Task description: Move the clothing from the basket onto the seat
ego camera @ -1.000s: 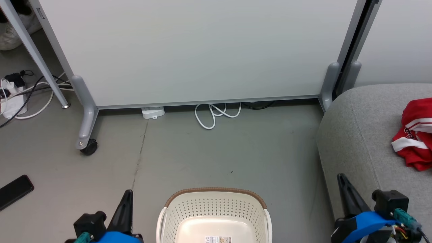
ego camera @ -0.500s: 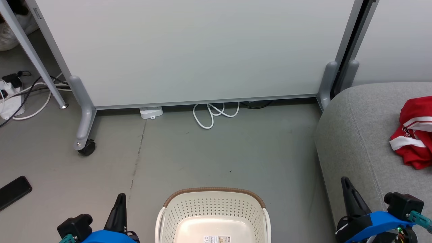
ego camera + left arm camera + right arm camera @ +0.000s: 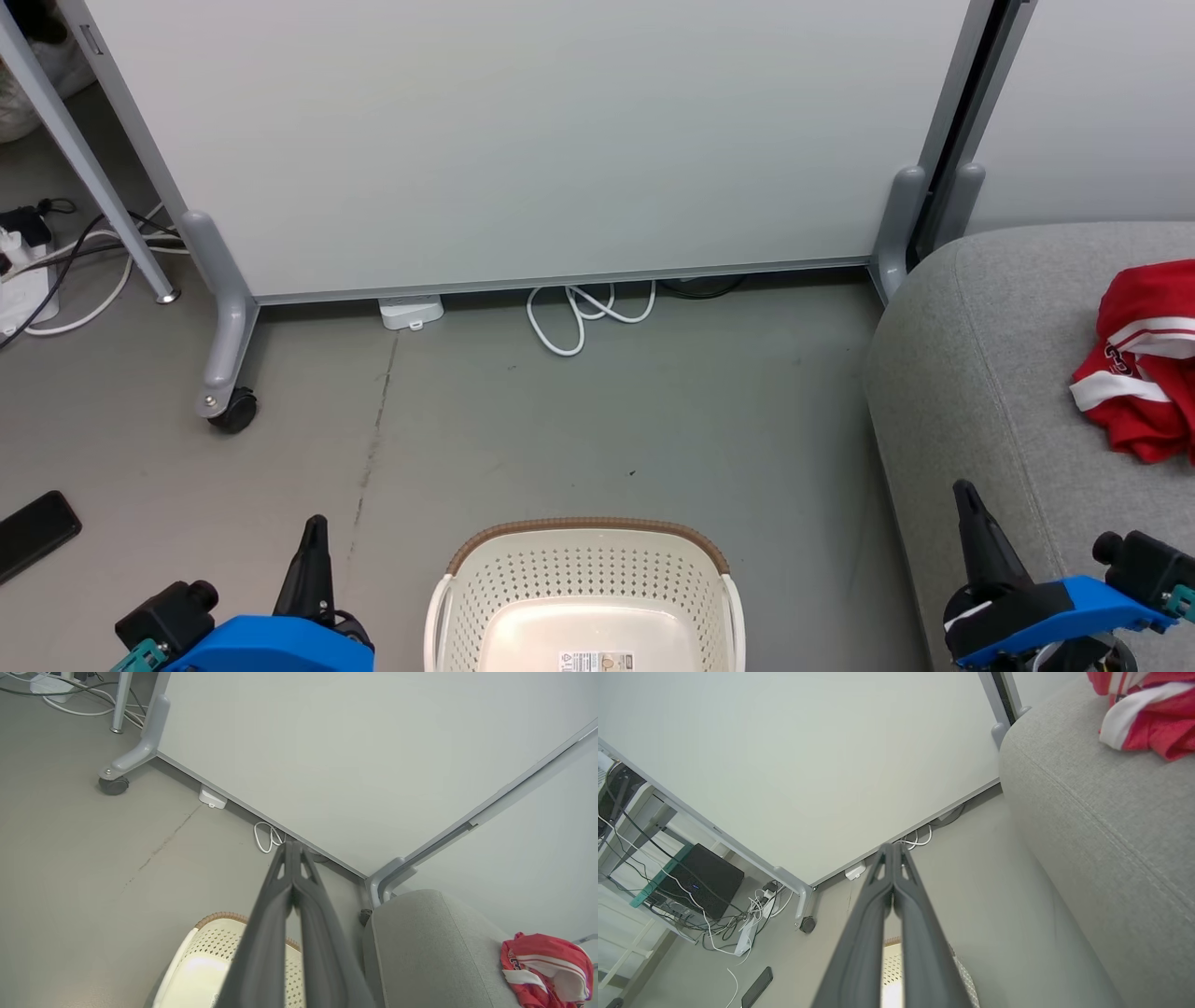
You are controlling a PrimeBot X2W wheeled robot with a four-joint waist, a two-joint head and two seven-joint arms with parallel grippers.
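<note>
Though near the seat, the basket stands apart on floor.

A white cable coils under the wheeled partition.

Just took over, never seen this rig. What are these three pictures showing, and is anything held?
This is a wheeled robot with two arms. The head view looks down from its head: left gripper lower left, right gripper lower right, both shut, holding nothing. The other two pictures come from wrist cameras, each looking along that gripper's dark fingers. On the floor stands a cream basket; the part in view is bare inside. The red clothing lies on the grey sofa at the right.
</note>
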